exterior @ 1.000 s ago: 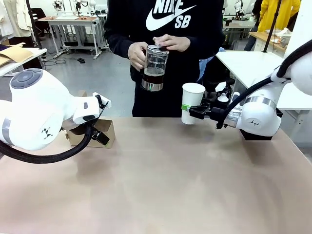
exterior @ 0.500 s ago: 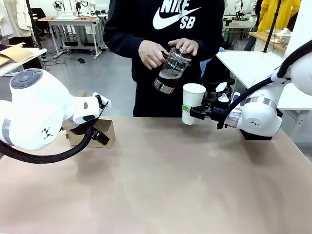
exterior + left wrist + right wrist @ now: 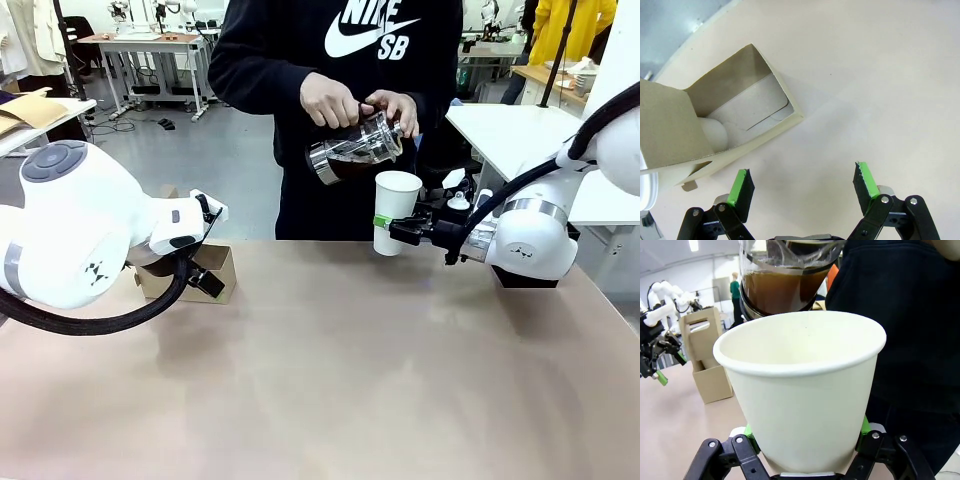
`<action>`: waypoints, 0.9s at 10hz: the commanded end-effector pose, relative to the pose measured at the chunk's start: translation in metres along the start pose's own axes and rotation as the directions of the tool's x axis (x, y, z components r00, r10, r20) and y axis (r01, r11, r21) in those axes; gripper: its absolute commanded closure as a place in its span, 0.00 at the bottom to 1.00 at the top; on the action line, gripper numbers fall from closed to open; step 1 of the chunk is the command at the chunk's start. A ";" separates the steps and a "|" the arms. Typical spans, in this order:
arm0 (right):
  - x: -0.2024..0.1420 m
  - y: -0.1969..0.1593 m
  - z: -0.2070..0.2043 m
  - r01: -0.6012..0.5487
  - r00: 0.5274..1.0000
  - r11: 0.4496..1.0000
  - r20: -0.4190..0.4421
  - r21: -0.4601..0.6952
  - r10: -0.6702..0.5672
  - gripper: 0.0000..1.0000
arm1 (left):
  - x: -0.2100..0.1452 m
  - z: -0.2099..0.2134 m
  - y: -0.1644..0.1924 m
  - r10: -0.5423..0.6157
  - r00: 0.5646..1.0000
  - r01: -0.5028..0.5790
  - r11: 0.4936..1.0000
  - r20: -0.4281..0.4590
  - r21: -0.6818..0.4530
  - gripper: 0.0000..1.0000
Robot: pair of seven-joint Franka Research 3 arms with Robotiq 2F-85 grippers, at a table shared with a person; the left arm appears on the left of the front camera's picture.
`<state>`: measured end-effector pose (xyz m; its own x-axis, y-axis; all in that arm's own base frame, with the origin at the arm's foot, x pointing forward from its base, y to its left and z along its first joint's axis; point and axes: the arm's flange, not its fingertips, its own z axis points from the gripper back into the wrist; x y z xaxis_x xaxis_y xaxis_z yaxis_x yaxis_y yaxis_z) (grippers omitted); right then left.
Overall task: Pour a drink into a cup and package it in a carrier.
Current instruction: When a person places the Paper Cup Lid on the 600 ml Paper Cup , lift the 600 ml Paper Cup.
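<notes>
My right gripper is shut on a plain white paper cup, held upright above the table's far edge with no lid; close up the cup looks empty. The person's hands tilt a clear glass jar of dark brown drink over the cup's rim. A brown cardboard carrier stands at the far left of the table, partly behind my left arm. My left gripper is open just beside the carrier, whose compartments face it. The left gripper is dark and small in the front view.
The tan table spreads wide between my arms. A white table stands at the right behind my right arm. The person in a black sweatshirt stands at the far edge.
The person has moved the jar right and tipped it from upright to nearly horizontal over the cup. Both arms have stayed still.
</notes>
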<state>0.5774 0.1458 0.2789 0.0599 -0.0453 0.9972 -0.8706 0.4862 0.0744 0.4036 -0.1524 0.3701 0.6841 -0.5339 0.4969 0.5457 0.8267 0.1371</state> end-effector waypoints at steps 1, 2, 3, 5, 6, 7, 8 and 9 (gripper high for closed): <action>0.000 0.002 -0.003 0.009 1.000 1.000 0.004 -0.009 -0.008 0.19 | 0.000 0.000 0.000 0.001 1.000 -0.001 1.000 0.001 -0.002 0.00; 0.000 0.002 -0.003 0.009 1.000 1.000 0.004 -0.009 -0.008 0.19 | 0.000 0.000 0.000 0.001 1.000 -0.001 1.000 0.001 -0.002 0.00; 0.000 0.002 -0.003 0.009 1.000 1.000 0.004 -0.009 -0.008 0.19 | 0.000 0.000 0.000 0.001 1.000 -0.001 1.000 0.001 -0.002 0.00; 0.000 0.002 -0.003 0.009 1.000 1.000 0.004 -0.009 -0.008 0.19 | 0.000 0.000 0.000 0.001 1.000 -0.001 1.000 0.001 -0.002 0.00; 0.000 0.002 -0.003 0.009 1.000 1.000 0.004 -0.009 -0.008 0.19 | 0.000 0.000 0.000 0.001 1.000 -0.001 1.000 0.001 -0.002 0.00; 0.000 0.002 -0.003 0.009 1.000 1.000 0.004 -0.009 -0.008 0.19 | 0.000 0.000 0.000 0.001 1.000 -0.001 1.000 0.001 -0.002 0.00; 0.000 0.002 -0.003 0.009 1.000 1.000 0.004 -0.009 -0.008 0.19 | 0.000 0.000 0.000 0.001 1.000 -0.001 1.000 0.001 -0.002 0.00; 0.000 0.002 -0.003 0.009 1.000 1.000 0.004 -0.009 -0.008 0.19 | 0.000 0.000 0.000 0.001 1.000 -0.001 1.000 0.001 -0.002 0.00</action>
<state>0.5773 0.1458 0.2788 0.0601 -0.0453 0.9972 -0.8707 0.4862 0.0746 0.4036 -0.1524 0.3701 0.6841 -0.5339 0.4969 0.5457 0.8267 0.1371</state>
